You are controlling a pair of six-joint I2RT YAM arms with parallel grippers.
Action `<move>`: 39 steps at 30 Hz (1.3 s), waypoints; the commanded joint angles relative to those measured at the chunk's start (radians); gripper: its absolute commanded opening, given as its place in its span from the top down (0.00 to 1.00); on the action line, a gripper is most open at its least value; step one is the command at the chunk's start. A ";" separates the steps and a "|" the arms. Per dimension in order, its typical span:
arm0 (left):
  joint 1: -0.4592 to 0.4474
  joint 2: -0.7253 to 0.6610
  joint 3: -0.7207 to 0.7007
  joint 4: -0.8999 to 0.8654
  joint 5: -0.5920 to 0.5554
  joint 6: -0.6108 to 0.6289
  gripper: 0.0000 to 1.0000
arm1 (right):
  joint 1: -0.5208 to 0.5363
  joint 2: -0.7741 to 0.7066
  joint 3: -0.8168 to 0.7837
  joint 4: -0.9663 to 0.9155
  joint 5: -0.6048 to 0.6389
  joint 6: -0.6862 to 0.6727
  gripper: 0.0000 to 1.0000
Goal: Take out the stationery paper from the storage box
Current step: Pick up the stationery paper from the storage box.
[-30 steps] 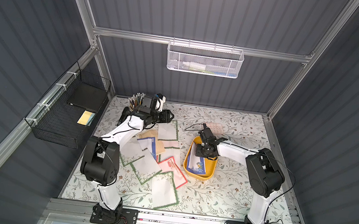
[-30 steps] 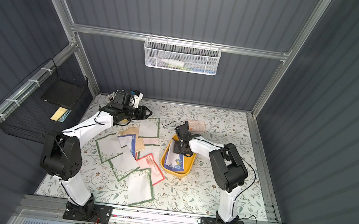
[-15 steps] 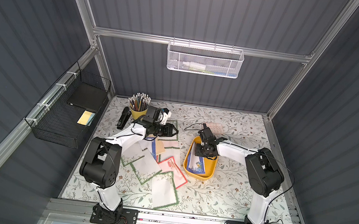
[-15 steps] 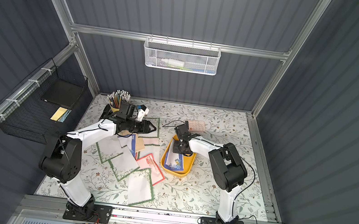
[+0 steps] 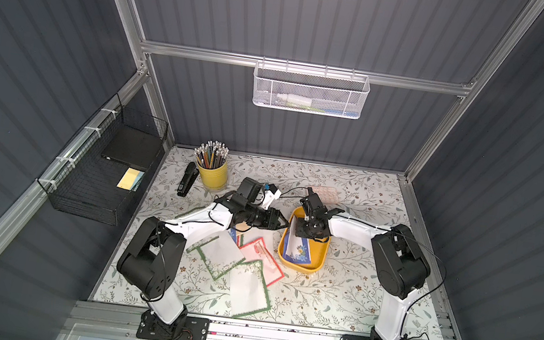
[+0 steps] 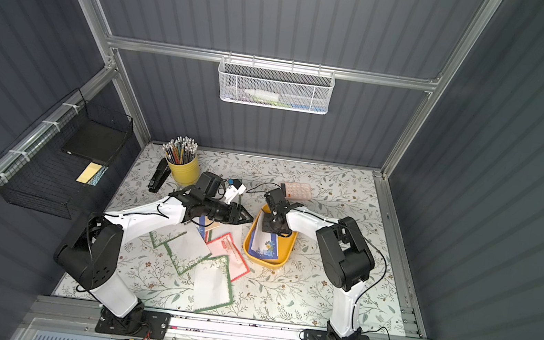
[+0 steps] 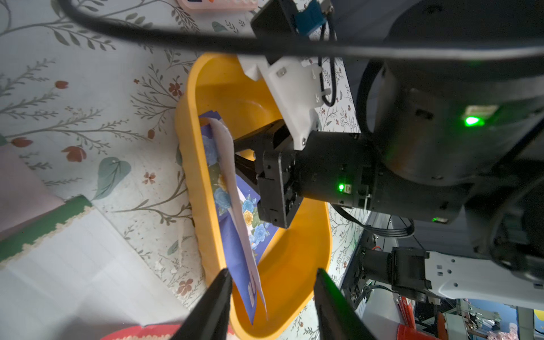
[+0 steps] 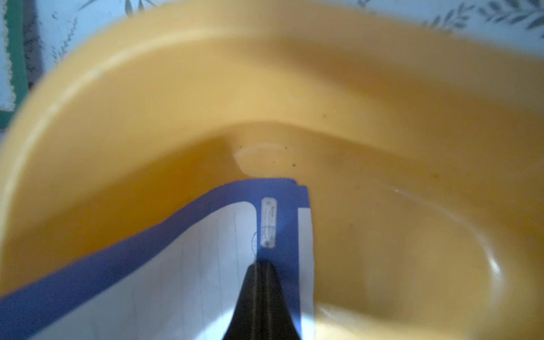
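Top views, storage box: the yellow storage box lies flat on the floral tabletop, between the two arms.
Top views, paper in the box: a blue-floral sheet sits inside the storage box, with its far end raised under the right gripper.
Top views, left gripper: the left gripper reaches level toward the storage box. Its tips are at the rim and its jaws are a little apart, with nothing in them.
Top views, loose paper: green-bordered sheets and a red-bordered sheet overlap on the tabletop just beside the storage box, on the left arm's side.
Top views, desk items: a yellow pencil cup and a black stapler stand well apart from the storage box, toward the back wall.
Left wrist, left gripper: the fingers are spread with a clear gap, and the left gripper hovers at the storage box rim.
Left wrist, paper: the blue-floral sheet stands curled on edge inside the storage box. Its lower corner shows in the gap, but I cannot tell whether it touches a finger.
Left wrist, right gripper: the right gripper dips into the storage box against the raised sheet.
Right wrist, right gripper: the jaws of the right gripper are pinched together on the blue border of the blue-floral sheet.
Right wrist, paper: the sheet bows up off the floor of the storage box. The view is blurred.
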 commanded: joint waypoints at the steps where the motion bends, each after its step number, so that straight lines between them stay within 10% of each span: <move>1: -0.029 -0.010 -0.012 0.032 -0.040 -0.037 0.55 | 0.008 0.106 -0.074 -0.162 -0.048 -0.001 1.00; 21: -0.160 0.047 0.035 -0.037 -0.361 -0.078 0.66 | 0.006 0.099 -0.125 -0.136 -0.059 0.000 1.00; 39: -0.233 0.135 0.061 -0.038 -0.425 -0.087 0.71 | 0.007 0.096 -0.139 -0.127 -0.068 -0.004 1.00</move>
